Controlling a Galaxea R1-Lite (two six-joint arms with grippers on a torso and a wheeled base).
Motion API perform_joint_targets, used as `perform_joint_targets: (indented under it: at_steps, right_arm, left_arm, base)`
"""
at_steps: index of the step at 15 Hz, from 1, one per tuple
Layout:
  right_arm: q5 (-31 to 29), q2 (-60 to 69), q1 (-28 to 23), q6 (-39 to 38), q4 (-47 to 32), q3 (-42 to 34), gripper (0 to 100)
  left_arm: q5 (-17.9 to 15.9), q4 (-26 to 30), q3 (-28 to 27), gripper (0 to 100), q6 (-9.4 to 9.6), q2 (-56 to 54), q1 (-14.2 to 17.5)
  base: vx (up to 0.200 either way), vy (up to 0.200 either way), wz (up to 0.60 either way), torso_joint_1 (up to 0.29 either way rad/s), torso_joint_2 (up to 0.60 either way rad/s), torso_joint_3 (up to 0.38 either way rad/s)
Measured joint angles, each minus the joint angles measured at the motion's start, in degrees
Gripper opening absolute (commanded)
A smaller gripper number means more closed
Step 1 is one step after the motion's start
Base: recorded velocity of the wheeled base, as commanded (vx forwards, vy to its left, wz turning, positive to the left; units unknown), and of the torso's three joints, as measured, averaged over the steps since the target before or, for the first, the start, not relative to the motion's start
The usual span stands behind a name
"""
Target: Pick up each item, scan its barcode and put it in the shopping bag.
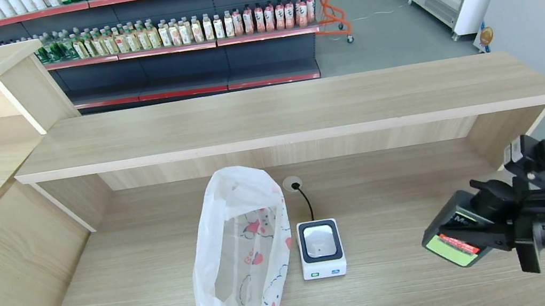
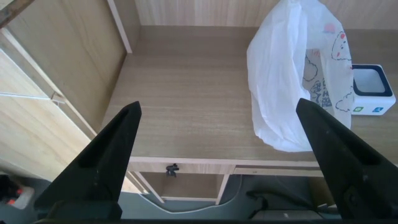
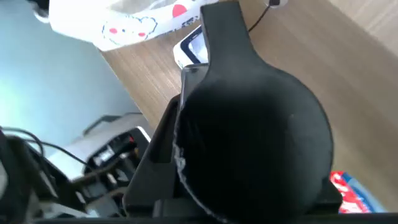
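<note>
Clamping a dark packet (image 1: 452, 241) is the right pincer (image 1: 485, 228); left pincer (image 2: 217, 107) gapes wide.

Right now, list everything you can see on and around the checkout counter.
Light wooden counter: one, before the robot.
White-and-black barcode scanner: one, counter centre.
White plastic shopping bag with cartoon print: one, open, standing left of the scanner.
Dark packet with green-and-red label: one, held above the counter's right side.
Bottle shelves: red-edged, behind the counter.
Left hand: black, open, above the counter's near edge.
Right hand: black, shut on the packet.
</note>
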State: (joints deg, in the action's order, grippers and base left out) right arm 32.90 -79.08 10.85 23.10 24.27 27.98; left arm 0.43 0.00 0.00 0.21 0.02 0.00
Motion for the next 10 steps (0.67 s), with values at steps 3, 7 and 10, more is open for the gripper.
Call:
perform_joint_targets:
  at_steps: [3,7,10]
  right_arm:
    - [-8.81,-6.36,5.33,-21.49,0.52,5.32,0]
    - [-20.42,-18.21,14.86,-40.36,6.08,10.74,0]
    - [-24.20,-26.56,18.77,-43.37,10.15,13.75,0]
  left_arm:
    - [-0.02,0.00,0.00,100,0.04,0.00,0.00]
    - [0.00,0.00,0.00,100,0.00,0.00,0.00]
    - [0.00,0.00,0.00,100,0.00,0.00,0.00]
  base:
    - [0.000,0.000,0.00,0.000,0.00,0.000]
    - [0.000,0.000,0.00,0.000,0.00,0.000]
    - [0.000,0.000,0.00,0.000,0.00,0.000]
